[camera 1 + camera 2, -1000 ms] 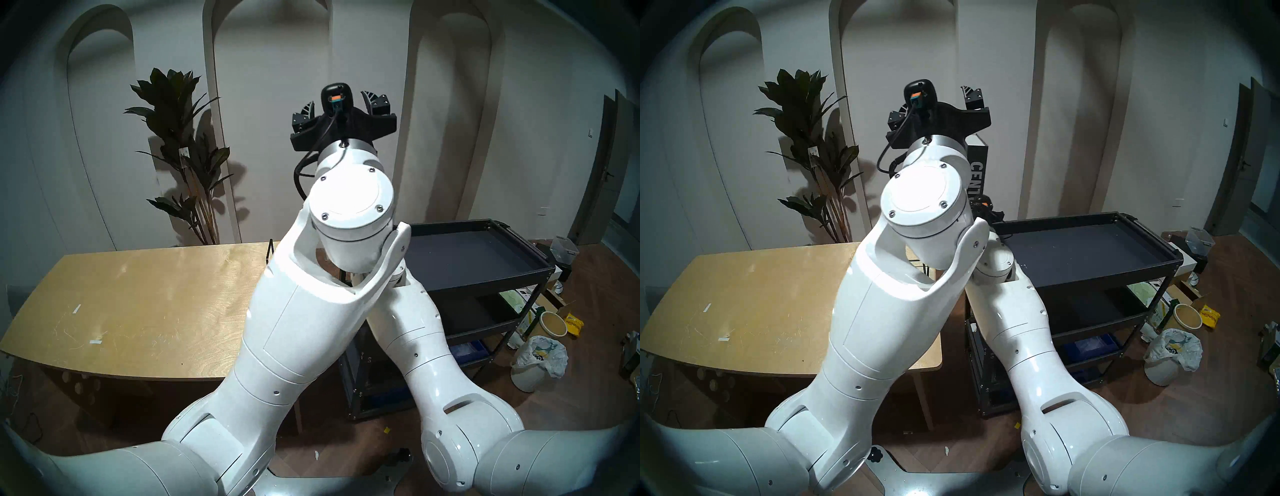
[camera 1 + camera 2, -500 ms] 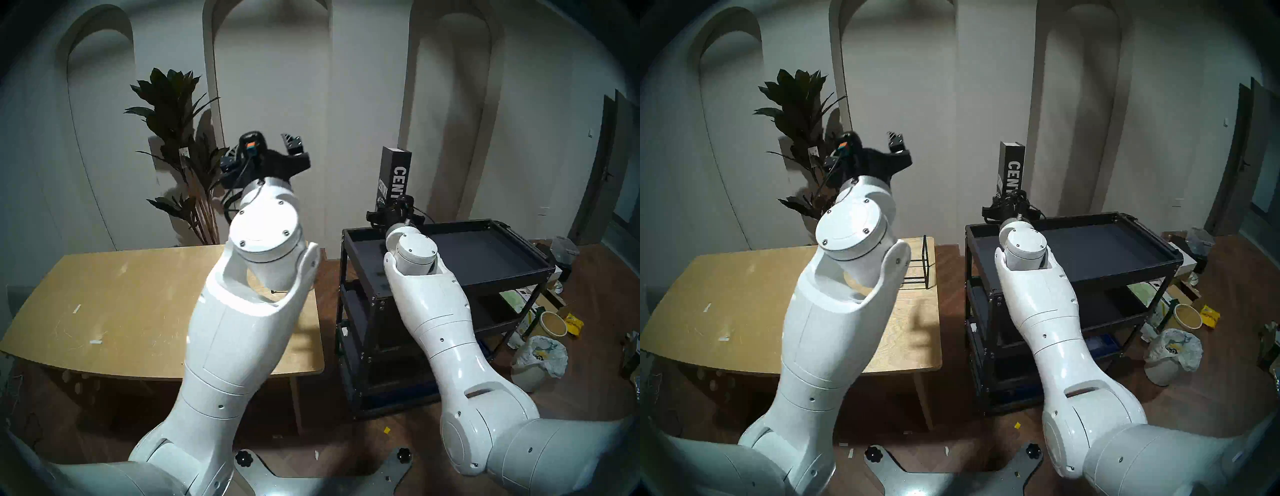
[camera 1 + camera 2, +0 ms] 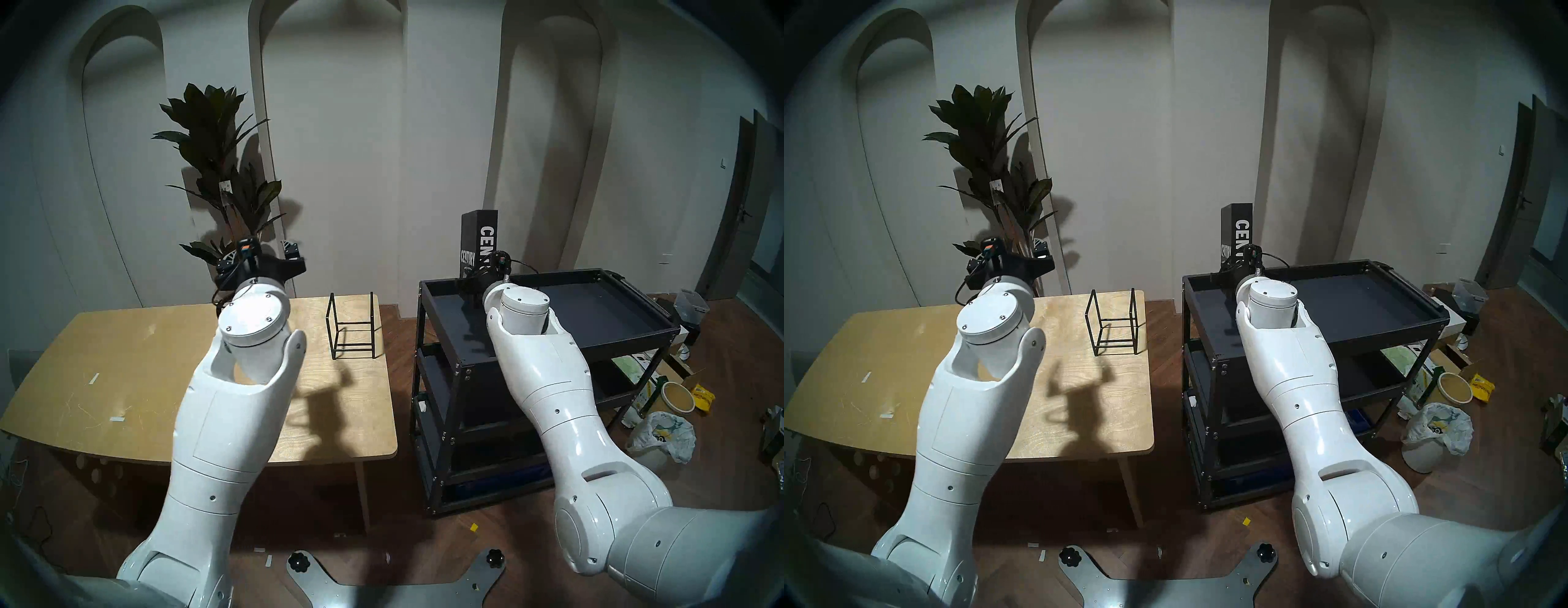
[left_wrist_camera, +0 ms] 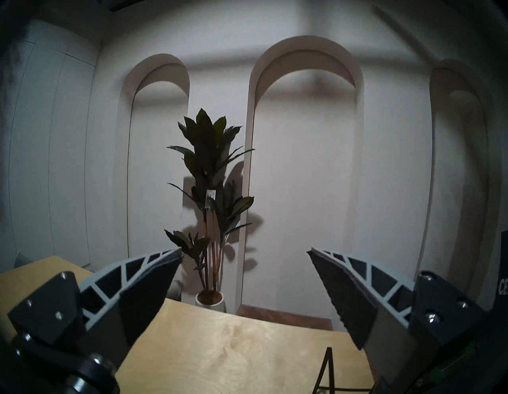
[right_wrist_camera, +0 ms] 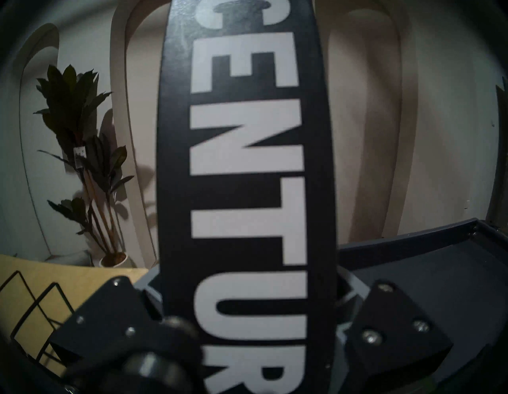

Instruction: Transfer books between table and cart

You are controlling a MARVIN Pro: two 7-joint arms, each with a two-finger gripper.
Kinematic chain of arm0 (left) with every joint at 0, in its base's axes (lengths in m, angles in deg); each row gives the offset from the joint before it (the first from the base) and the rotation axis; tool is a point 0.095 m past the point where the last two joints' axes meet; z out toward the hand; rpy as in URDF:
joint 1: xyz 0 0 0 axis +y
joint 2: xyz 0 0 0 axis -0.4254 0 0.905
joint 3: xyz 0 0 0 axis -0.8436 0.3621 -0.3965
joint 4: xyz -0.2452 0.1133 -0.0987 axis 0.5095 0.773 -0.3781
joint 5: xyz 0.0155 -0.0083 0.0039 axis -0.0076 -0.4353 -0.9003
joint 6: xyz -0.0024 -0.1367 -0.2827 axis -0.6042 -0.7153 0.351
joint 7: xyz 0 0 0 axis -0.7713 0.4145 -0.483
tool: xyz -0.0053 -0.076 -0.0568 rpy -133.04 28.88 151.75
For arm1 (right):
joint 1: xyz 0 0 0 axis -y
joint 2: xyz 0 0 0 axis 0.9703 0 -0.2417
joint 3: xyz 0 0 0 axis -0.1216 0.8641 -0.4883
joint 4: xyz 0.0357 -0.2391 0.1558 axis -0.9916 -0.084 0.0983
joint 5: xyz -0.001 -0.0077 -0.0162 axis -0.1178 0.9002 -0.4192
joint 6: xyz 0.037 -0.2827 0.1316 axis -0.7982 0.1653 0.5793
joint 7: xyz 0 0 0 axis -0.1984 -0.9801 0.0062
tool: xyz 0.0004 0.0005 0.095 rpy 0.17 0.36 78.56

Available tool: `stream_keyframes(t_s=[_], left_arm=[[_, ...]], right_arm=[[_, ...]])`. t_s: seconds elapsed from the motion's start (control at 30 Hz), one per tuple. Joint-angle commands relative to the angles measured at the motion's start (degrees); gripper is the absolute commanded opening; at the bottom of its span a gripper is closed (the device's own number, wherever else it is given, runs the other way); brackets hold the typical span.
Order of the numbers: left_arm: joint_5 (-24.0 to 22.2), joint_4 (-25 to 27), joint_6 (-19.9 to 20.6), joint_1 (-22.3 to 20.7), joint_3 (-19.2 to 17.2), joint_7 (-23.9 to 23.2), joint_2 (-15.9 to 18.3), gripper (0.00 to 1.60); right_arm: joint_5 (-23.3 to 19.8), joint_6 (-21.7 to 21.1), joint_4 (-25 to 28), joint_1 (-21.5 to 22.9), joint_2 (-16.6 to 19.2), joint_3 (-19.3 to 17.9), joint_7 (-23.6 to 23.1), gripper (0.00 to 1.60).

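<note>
Pale arched wall behind black three-tier metal cart (image 3: 636, 335). Thick black "CENTURY" hardcover book (image 3: 479, 242) upright over cart's top tray, long axis vertical, spine lettering facing robot. Right end effector (image 3: 477, 282) clamped on book's lower end. Left end effector (image 4: 244, 297) spread wide, empty, over plywood counter (image 3: 127, 382). Risk: low grip, tall book could tip on release.

The table (image 3: 178, 382) is a wide light plywood top with rounded corners and a curved front edge; its surface is scratched and carries two short strips of white tape (image 3: 94, 378) toward its left side. A thin black wire-frame stand (image 3: 352, 327) sits upright near the far right corner; the dark shadow of an arm falls across the wood in front of it.
</note>
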Motion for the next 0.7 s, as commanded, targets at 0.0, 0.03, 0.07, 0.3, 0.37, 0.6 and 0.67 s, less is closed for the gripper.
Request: stream_keyframes(t_s=[0.0,0.03,0.07,0.3,0.37,0.6,0.67], left_arm=[[-1.31,-1.83,-2.12,0.31,-1.64,-4.58,3.34,1.60],[-1.32,-2.35,-2.00,0.25,-1.79,-4.77,3.52,1.60],[-1.45,-2.77,-2.02,0.19,-1.96,-5.00,3.60,1.60],[-1.76,-3.93,-3.07,0.59,-2.50,-6.36,4.59,1.60],[-1.82,-4.09,-3.38,0.82,-2.58,-6.52,4.73,1.60],[-1.35,-4.49,-4.20,1.62,-2.43,-6.47,4.87,1.60],[-1.20,-4.48,-4.30,1.88,-2.40,-6.40,4.89,1.60]], right_arm=[[-0.03,-0.41,-1.68,3.76,4.15,2.73,-6.73,0.00],[0.18,0.34,-2.06,3.91,4.68,3.25,-7.53,0.00],[0.69,0.52,-2.41,4.07,4.85,3.22,-8.57,0.00],[1.31,3.48,-4.00,4.28,6.59,4.56,-12.23,0.00],[0.98,4.54,-4.51,4.03,6.93,4.32,-13.32,0.00],[-0.92,9.22,-7.88,2.70,7.33,2.54,-16.79,0.00],[-1.43,10.31,-8.63,2.10,7.40,1.90,-17.11,0.00]])
